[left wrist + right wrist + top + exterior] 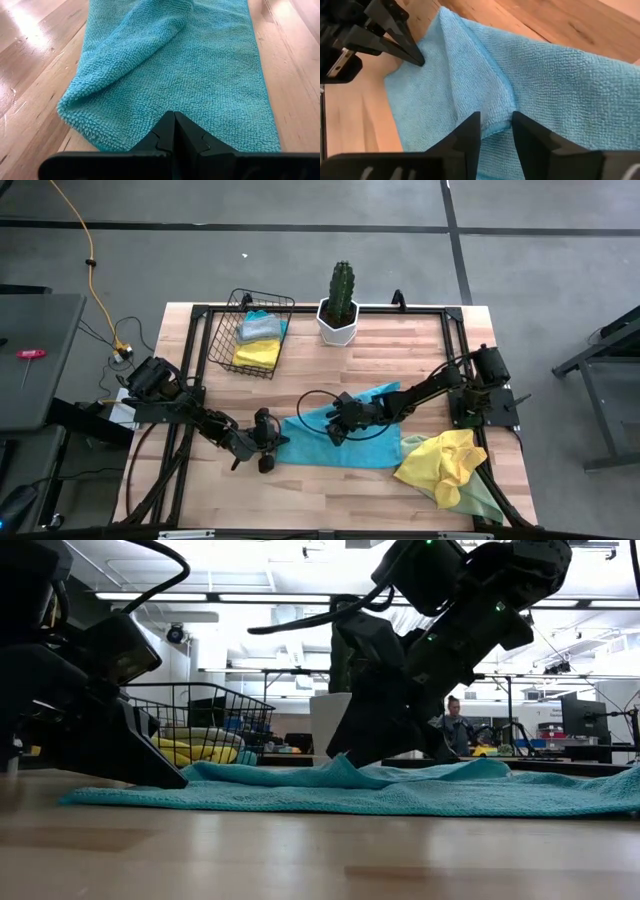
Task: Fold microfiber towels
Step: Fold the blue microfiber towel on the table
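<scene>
Here right tool (495,131) straddles turquoise towel (560,90) ridge.

Turquoise towel (345,442) spreads across the pale, streaky-grained wooden table (330,490), its looped weave a solid blue-green with no print, while both grippers, left (266,446) and right (338,427), show matte black against it. Off to one side sits a bright yellow towel (443,460) heaped over a pale green one (482,498). The black wire basket (250,333) carries yellow, grey and blue cloths, and the dark green cactus (342,290) stands in a white pot (338,326).
</scene>
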